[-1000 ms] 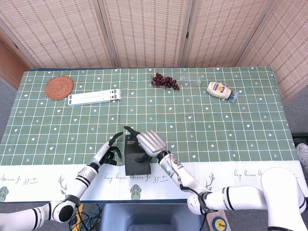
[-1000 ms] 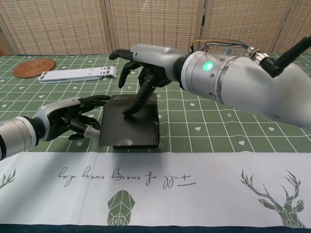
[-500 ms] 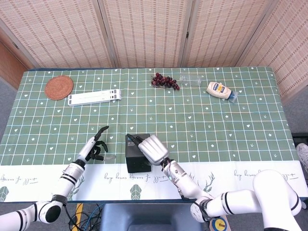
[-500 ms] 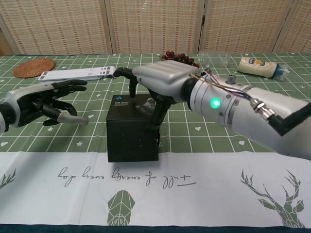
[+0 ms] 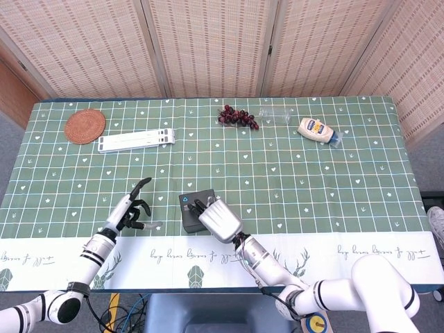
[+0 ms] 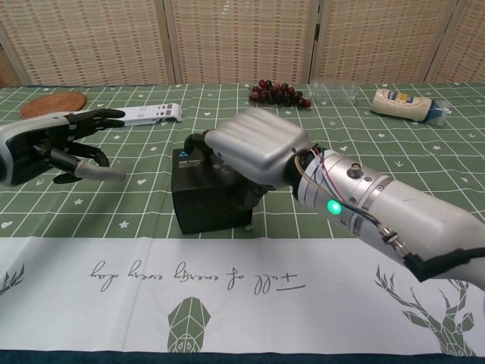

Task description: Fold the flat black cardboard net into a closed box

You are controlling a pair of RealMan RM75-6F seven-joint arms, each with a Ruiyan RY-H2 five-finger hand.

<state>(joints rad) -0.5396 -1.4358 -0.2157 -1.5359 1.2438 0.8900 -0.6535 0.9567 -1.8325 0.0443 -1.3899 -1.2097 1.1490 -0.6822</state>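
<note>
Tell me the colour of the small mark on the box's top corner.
Blue, on the black box; clearest in the head view.

A green checked cloth covers the bench. Near the far left corner lies a round woven coaster, with a long white slotted stand just beside it. Along the far edge sit dark grapes, a clear plastic bottle and a mayonnaise bottle on its side.
</note>
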